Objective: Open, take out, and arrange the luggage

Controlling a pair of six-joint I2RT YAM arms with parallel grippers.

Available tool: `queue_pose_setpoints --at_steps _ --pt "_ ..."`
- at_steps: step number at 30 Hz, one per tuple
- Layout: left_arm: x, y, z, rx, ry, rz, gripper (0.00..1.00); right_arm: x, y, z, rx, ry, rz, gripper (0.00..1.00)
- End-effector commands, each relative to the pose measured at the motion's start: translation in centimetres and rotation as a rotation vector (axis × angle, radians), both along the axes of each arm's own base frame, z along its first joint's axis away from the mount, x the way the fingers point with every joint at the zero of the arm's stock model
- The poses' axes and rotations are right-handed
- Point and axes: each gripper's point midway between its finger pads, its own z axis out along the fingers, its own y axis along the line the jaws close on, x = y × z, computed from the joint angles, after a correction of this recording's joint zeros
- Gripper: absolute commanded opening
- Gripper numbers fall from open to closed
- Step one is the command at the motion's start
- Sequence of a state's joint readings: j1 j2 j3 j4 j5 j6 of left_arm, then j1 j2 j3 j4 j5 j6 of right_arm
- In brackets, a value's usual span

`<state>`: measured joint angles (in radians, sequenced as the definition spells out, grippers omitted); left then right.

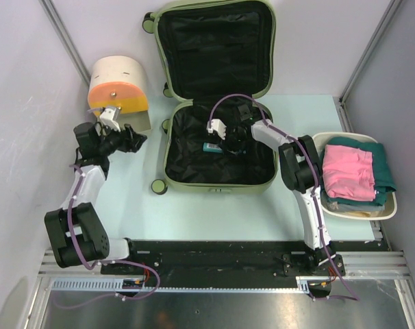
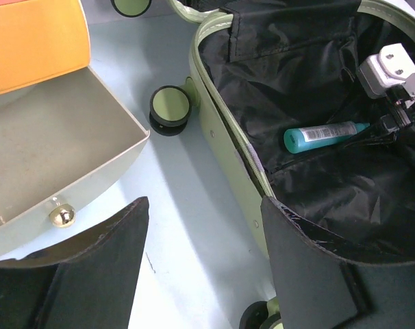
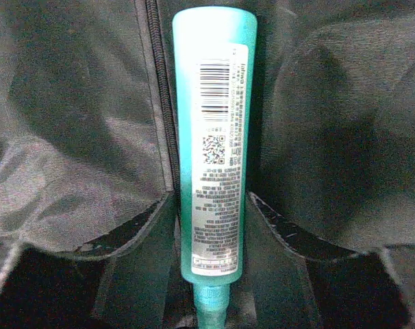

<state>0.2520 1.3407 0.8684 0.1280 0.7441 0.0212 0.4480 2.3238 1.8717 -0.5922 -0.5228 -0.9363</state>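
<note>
The pale olive-green luggage [image 1: 168, 147] lies open on the table, its lid [image 1: 214, 48] raised at the back and its black lining showing. A teal tube [image 1: 211, 147] lies in the near half. My right gripper [image 1: 227, 144] reaches into that half. In the right wrist view the fingers [image 3: 159, 209] press close on both sides of the tube [image 3: 213, 137] near its cap end. My left gripper [image 1: 135, 140] is open and empty above the table, left of the luggage. Its wrist view shows bare table between the jaws [image 2: 204, 205], and the luggage rim [image 2: 228, 137] with the tube [image 2: 324, 136] inside.
A round cream-and-orange container [image 1: 118, 86] stands at the back left, its grey drawer [image 2: 57, 137] pulled out with a brass knob [image 2: 61, 216]. A white basin [image 1: 392, 209] at the right holds folded pink [image 1: 348, 171] and dark green [image 1: 380, 156] clothes. A luggage wheel [image 2: 170, 108] sticks out towards the drawer.
</note>
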Motion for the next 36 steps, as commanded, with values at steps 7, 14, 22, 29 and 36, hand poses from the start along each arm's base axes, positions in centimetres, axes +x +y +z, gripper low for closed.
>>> queue_pose_setpoints --at_steps 7,14,22,29,36 --pt "0.7 -3.7 4.5 0.288 -0.274 -0.249 0.73 0.0 1.0 5.8 0.120 -0.002 -0.047 0.00" --pt "-0.3 -9.8 6.2 0.612 -0.586 -0.519 0.77 -0.3 4.7 13.9 0.380 0.126 -0.109 0.00" --pt "-1.5 -14.6 4.3 0.861 -0.801 -0.735 0.77 -4.0 7.9 16.7 0.447 0.337 -0.078 0.00" --pt "-1.6 -16.4 2.1 0.869 -0.812 -0.817 0.68 -8.5 9.3 15.5 0.371 0.351 0.072 0.00" --pt "-2.8 -16.5 -1.0 0.882 -0.807 -0.886 0.63 -10.2 9.8 16.5 0.383 0.298 0.163 0.00"
